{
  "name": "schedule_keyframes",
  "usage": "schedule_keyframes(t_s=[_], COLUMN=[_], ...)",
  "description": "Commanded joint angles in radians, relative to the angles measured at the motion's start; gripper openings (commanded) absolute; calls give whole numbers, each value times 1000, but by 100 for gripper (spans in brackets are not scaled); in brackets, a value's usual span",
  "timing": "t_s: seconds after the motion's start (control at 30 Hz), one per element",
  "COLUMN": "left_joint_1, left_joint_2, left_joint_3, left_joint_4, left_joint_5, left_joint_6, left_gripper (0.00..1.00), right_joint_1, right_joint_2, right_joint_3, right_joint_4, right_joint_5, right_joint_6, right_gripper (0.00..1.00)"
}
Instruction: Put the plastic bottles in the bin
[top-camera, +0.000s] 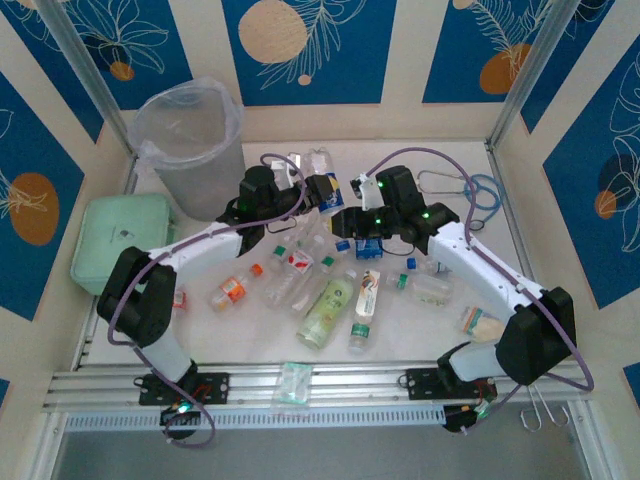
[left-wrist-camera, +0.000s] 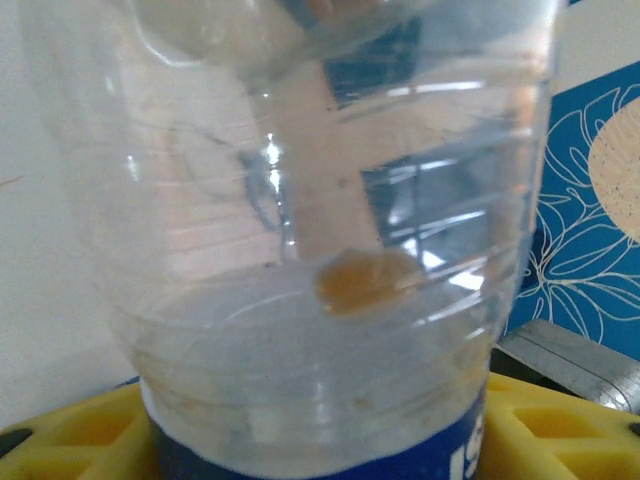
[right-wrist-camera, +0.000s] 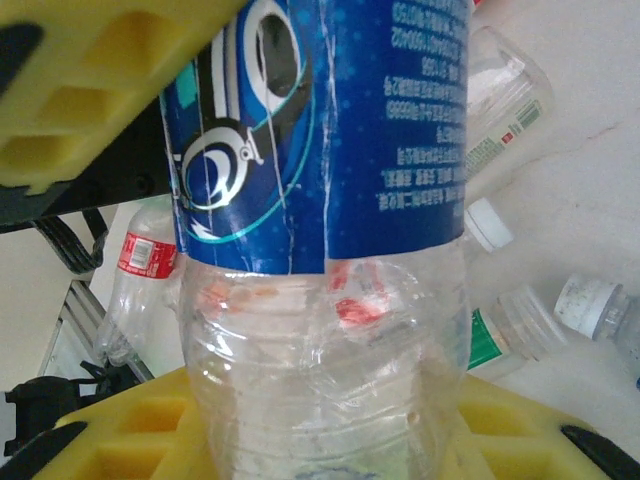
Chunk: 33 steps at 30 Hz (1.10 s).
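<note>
From above: clamps a blue-band bottle (top-camera: 326, 187) in the left gripper (top-camera: 320, 192), just right of the bin (top-camera: 190, 165) at the far-left corner; pinches the same bottle (top-camera: 368, 247) in the right gripper (top-camera: 363, 226), over loose bottles (top-camera: 300, 280) strewn across the table (top-camera: 420, 335).
Left wrist: closes yellow fingers (left-wrist-camera: 560, 425) on the blue label.
Right wrist: squeezes the clear body between yellow fingers (right-wrist-camera: 90, 90).

White-black arms (top-camera: 200, 245), purple cables (top-camera: 430, 150), yellow claw pads (left-wrist-camera: 560, 430).

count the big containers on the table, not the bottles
2. The round grey bin stands at the far left corner. The mint-green square lidded box sits just nearer, along the left edge. Nothing that large seems likely to be hidden.
</note>
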<state>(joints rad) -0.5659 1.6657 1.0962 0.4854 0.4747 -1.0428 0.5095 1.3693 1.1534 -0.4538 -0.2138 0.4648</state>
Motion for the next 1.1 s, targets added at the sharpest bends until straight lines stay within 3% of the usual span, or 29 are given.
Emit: schedule_keyframes(t_s=[0.0,0.07,0.27,0.3,0.5,0.8,1.07], left_joint_1=[-6,-2,43,59,209,480,599], left_joint_2=[8,1,-42,-50,-53,-1,295], left_joint_3=[46,73,266,312,591,850,1228], left_joint_4=[-17,-59,-310,-357,-654,-823,-1143], left_joint_5=[3,1,-18,-21,-129,-365,-432], left_joint_6=[24,54,242,277,480,618,756], left_gripper=[54,50,43,42,31,0,0], right_joint_1=[3,-6,-76,-91,-185,-264,-312], right_joint_2=[-4,-9,-59,-68,-134,-216,-265], right_joint_3=[1,11,28,25,-23,-62,-71], right_joint_4=[24,4,-68,-84,-190,-329,-381], right_joint_5=[-32,-25,-6,-4,78,162,139], right_joint_6=[-4,-16,-44,-49,-55,-60,-35], right_gripper=[38,46,91,95,97,95,95])
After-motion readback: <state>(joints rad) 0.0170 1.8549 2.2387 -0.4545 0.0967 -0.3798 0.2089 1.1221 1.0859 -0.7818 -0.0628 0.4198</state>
